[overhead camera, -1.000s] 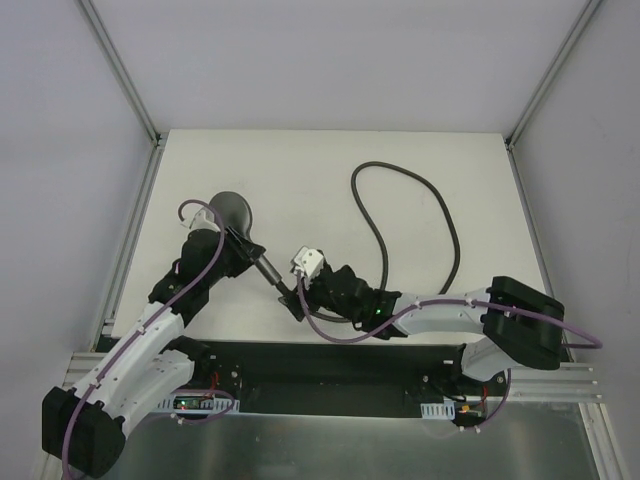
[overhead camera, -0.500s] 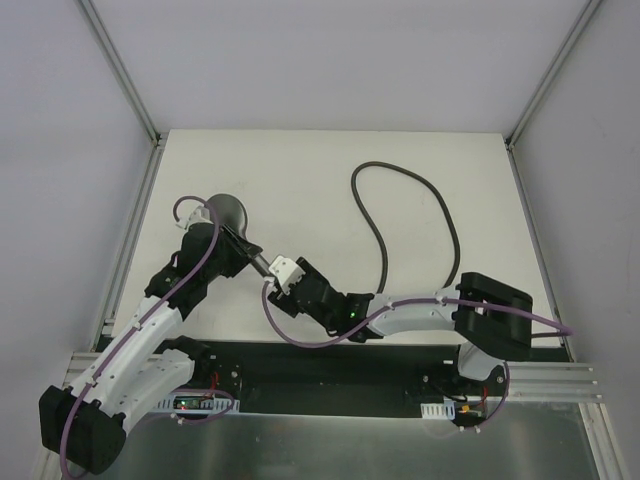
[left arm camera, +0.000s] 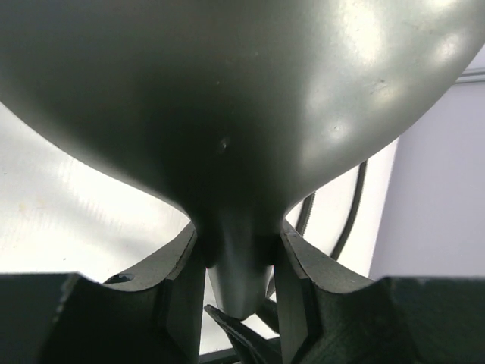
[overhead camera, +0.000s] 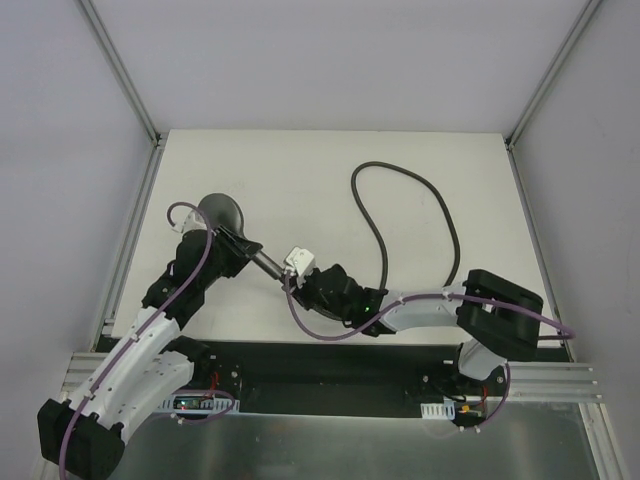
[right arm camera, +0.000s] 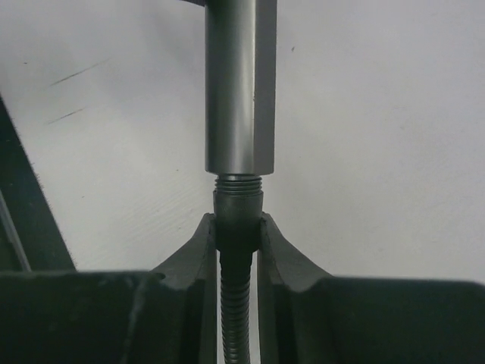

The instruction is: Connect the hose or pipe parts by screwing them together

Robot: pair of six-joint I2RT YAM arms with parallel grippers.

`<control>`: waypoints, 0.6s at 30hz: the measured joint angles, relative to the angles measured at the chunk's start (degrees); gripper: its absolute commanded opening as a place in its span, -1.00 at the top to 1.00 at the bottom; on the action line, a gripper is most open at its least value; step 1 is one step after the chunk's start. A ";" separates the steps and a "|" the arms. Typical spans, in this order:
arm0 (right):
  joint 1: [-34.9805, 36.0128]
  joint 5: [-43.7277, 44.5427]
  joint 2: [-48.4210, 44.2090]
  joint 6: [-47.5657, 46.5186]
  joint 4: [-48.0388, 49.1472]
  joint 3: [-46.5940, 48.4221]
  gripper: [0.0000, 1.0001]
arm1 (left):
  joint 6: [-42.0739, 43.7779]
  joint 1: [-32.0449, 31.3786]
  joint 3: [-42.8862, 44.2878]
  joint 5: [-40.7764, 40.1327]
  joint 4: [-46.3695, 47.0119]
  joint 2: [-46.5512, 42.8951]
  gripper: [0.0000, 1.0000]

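**Both jaws clenched, hose end at the handle's thread**

My left jaws are clamped on the narrow neck of the shower head (left arm camera: 227, 98), just where the round bowl tapers into the handle (right arm camera: 241, 83). I judge that this grip is there to stop the head turning, so the thread has something firm to bite against. The head sits over the left side of the desk (overhead camera: 300, 170). Its handle runs right and toward the near edge, straight at my other arm.

My right jaws are closed on the end fitting (right arm camera: 238, 220) of the hose (overhead camera: 400, 200), one finger pressed to each side of it. The fitting stands in line with the handle and butts against its end. A few rings of thread show between the two, so I judge the joint started but not run home. Holding the small fitting and not the hose body lets me twist it without winding up the hose.

From my right jaws the ribbed hose runs back, then loops out across the far right of the desk and lies slack there. That slack should let it follow each turn.

I see no box, tray or other container in any view; only my jaws hold the parts.
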 measured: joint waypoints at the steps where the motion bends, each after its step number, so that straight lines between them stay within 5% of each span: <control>1: -1.18 -2.51 -0.37 0.85 0.81 -0.76 0.99 | -0.26 0.02 -1.22 0.17 1.22 -1.14 1.00; 8: -11.82 -26.51 -0.55 11.37 11.93 -7.28 0.99 | -0.42 0.04 -14.84 4.37 18.03 -11.28 1.00; 15: -20.44 -46.16 8.90 28.28 27.98 -8.76 0.96 | 0.57 0.13 -23.34 6.49 32.76 -12.96 1.00; 18: -21.05 -48.35 10.10 31.34 29.97 -9.55 0.21 | 0.76 0.11 -24.30 7.65 34.84 -11.76 1.00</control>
